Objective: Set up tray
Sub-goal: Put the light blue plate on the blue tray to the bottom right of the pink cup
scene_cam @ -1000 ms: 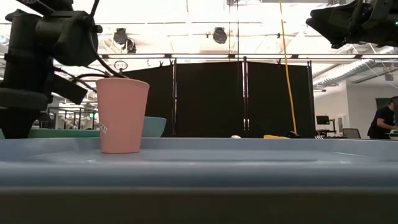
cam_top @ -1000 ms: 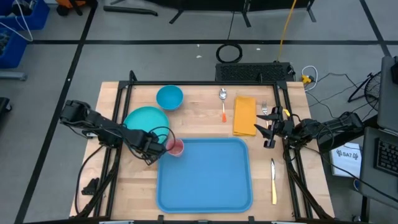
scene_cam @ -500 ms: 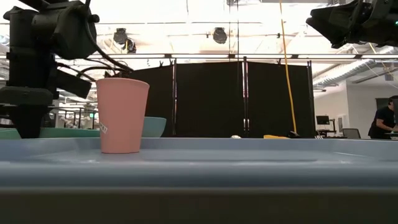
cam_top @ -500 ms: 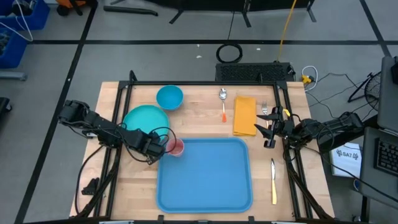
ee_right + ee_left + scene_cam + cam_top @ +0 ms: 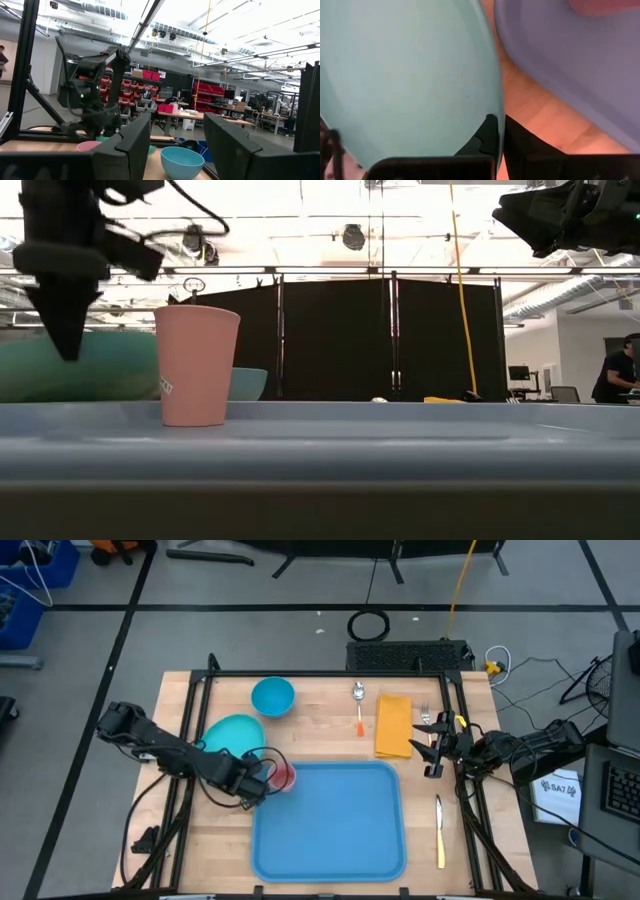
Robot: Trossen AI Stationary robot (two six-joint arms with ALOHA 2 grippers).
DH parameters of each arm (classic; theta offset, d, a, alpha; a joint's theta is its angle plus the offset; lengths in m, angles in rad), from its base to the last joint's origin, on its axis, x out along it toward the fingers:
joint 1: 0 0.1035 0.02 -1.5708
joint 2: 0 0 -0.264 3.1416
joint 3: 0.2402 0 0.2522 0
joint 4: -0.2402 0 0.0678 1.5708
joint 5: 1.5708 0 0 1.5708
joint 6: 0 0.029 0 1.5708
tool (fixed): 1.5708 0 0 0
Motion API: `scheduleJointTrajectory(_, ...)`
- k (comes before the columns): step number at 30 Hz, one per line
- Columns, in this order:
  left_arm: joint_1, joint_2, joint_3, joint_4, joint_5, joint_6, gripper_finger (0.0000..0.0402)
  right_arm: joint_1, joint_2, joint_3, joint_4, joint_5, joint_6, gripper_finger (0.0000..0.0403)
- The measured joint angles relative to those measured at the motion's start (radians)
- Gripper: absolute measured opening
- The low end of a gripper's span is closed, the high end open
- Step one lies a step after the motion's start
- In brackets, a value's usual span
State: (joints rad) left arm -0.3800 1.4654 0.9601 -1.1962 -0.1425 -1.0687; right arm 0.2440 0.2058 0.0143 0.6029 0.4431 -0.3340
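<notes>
The round teal plate [image 5: 232,730] is tipped up at the table's left, beside the light-blue tray [image 5: 330,830]. My left gripper [image 5: 246,778] is shut on its rim. In the low view the plate [image 5: 100,365] shows raised behind the tray's rim [image 5: 320,450]. A pink cup [image 5: 284,776] stands upright in the tray's far left corner. My right gripper [image 5: 432,755] hangs open and empty above the table's right side, near the yellow-orange napkin [image 5: 393,726]. My left gripper pinches the plate's rim [image 5: 496,112] between its two fingers, one finger [image 5: 482,137] on each face, on the side next to the tray. The fingers [image 5: 62,320] point down. The plate is tilted, its held side raised; whether its far side still rests on the table is hidden.
A blue bowl [image 5: 272,696] stands at the far left. A spoon with an orange handle [image 5: 358,710] lies left of the napkin, a fork [image 5: 425,718] right of it, and a knife [image 5: 438,830] right of the tray. A person [image 5: 615,375] shows in the room behind.
My left gripper has gone up with the plate's rim. The plate, flat on the table a second ago, now stands tipped, its tray-side edge raised. The cup and tray have stayed where they were.
</notes>
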Motion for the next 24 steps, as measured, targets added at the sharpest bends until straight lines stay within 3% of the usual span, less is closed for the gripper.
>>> scheduleJointTrajectory(10, -0.059, -0.001, 0.134, -0.155, -0.129, -0.083, 0.0008, 0.0, 0.0, 0.0, 0.0, -0.002, 0.0, 0.0173)
scheduleJointTrajectory(24, -0.076, -0.001, 0.353, -0.241, -0.376, 0.002, 0.0008, 0.0, 0.0, 0.0, 0.0, -0.002, 0.0, 0.0173)
